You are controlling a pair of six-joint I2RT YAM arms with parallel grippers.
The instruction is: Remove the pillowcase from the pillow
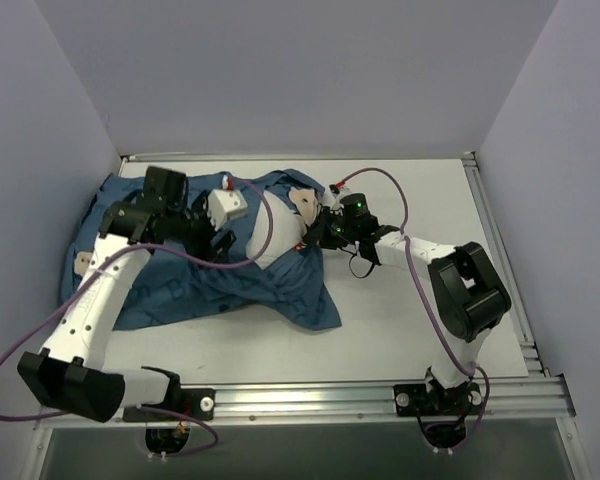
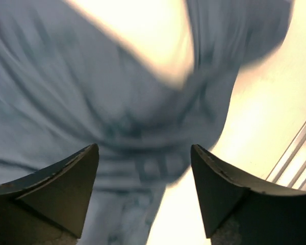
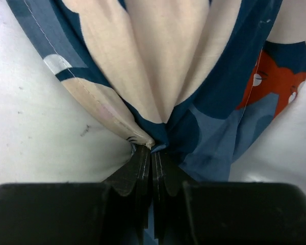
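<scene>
the job was only partly done, i thought. the pillowcase [image 1: 205, 290] lay bunched and blue on the worktop [image 1: 410, 330]. just a small white patch of the pillow [image 1: 268, 238] peeked out of its open end. most of the pillow looked hidden inside, so nearly all the pulling was left to do. my right claw [image 3: 152, 152] was pinched tight on a fold of the pillowcase, just to the right of that white patch of pillow. my left claw [image 2: 144, 153] was wide, holding nothing, and hung over the blue cloth just left of the pillow patch. its picture was blurry, so i could not tell if it touched the cloth.
</scene>
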